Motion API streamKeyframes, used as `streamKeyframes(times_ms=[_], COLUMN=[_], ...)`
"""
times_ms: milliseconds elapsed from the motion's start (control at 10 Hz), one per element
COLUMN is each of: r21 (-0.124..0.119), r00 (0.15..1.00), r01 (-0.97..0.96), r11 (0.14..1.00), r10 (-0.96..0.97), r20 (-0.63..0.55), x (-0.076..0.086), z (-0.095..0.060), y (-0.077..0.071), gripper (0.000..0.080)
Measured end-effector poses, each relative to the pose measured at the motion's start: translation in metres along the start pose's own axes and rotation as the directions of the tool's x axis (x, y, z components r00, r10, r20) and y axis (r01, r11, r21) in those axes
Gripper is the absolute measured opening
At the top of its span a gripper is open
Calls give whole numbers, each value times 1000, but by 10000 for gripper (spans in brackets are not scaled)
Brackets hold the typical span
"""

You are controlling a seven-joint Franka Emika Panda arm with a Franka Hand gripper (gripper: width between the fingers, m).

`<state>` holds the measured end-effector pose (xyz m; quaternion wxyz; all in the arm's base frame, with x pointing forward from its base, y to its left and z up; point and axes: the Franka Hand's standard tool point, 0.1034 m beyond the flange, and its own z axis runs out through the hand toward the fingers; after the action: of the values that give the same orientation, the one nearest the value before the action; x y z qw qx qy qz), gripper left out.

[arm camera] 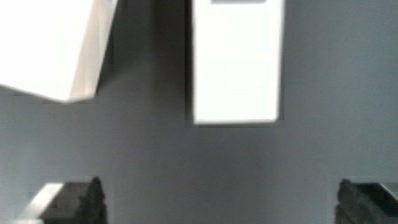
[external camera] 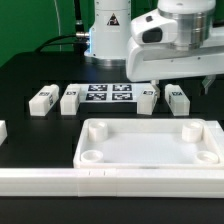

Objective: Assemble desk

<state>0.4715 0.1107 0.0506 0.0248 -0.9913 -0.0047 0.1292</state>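
Note:
The desk's white tray-like top [external camera: 150,150] lies near the front, with round sockets in its corners. Behind it stand short white tagged legs: two towards the exterior view's left [external camera: 42,99] [external camera: 70,99] and two towards its right [external camera: 148,96] [external camera: 178,98]. My gripper [external camera: 180,80] hangs open just above the right-hand pair. In the wrist view one long white leg [arm camera: 237,60] lies on the dark table beyond the open gripper [arm camera: 221,205]. A second white piece [arm camera: 54,45] is cut off by the frame. Nothing sits between the dark fingertips [arm camera: 71,203].
The marker board [external camera: 108,95] lies flat between the two pairs of legs. A long white rail bar [external camera: 100,183] runs along the front edge, and another white bar end [external camera: 3,131] shows at the exterior view's left. The arm's base [external camera: 105,30] stands at the back.

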Motion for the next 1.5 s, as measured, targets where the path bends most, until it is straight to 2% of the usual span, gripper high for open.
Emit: streamKeyframes(times_ms=[100, 200, 300, 400, 700, 900, 1100, 1200, 1300, 1500], r21=[-12, -6, -11, -13, -28, -33, -34, -33, -31, -31], r00=[997, 997, 987, 978, 899, 827, 770, 720, 709, 722], r01=[2, -8, -7, -5, -8, -3, 0, 2, 5, 10], r11=[1000, 1000, 1000, 1000, 1000, 999, 999, 999, 999, 999], r10=[-1, 9, 8, 8, 20, 21, 22, 22, 18, 14], r20=[75, 83, 159, 210, 437, 562, 637, 693, 705, 692], x=[0, 5, -3, -2, -4, -6, -7, -13, -11, -9], z=[-1, 1, 3, 4, 9, 15, 25, 30, 37, 39], y=[-4, -3, -1, -2, 6, 6, 7, 6, 4, 1], gripper=[649, 649, 649, 649, 649, 649, 649, 649, 649, 649])
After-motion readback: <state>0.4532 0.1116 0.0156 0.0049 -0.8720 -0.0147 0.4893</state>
